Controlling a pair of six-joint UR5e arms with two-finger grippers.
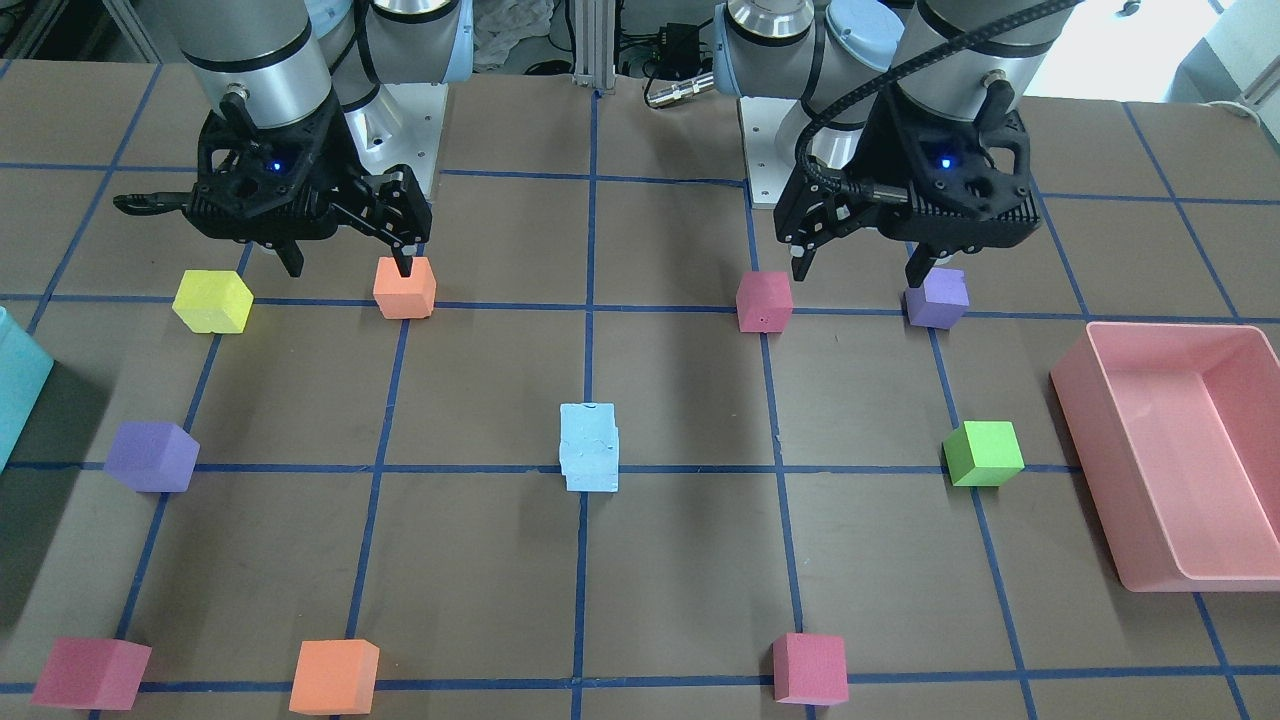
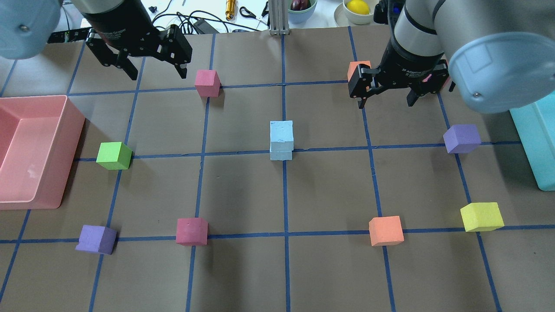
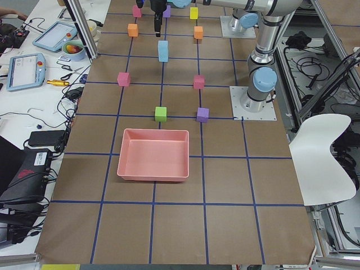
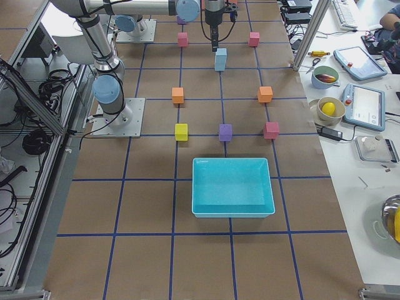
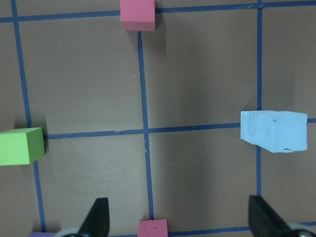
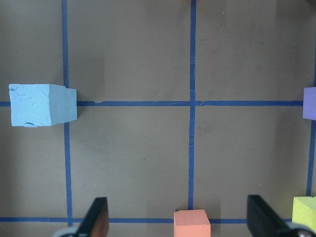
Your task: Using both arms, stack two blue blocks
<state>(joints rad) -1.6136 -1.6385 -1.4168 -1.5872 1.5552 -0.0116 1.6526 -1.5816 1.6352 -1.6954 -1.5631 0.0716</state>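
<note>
Blue blocks (image 2: 281,141) stand stacked; task looks done. Left gripper (image 2: 156,71) at ten o'clock, right gripper (image 2: 386,102) at two, both spread apart, empty.

Matt dented foam blue blocks (image 2: 281,139), glossy plastic pink bin (image 1: 1180,450), brushed-metal arms (image 1: 255,55)

lower blue block (image 2: 281,155) mostly covered; teal bin (image 2: 537,147) cut off (right edge).

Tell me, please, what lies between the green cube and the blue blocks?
Only bare, tape-lined table separates the green cube and blue blocks, per the left wrist view.
</note>
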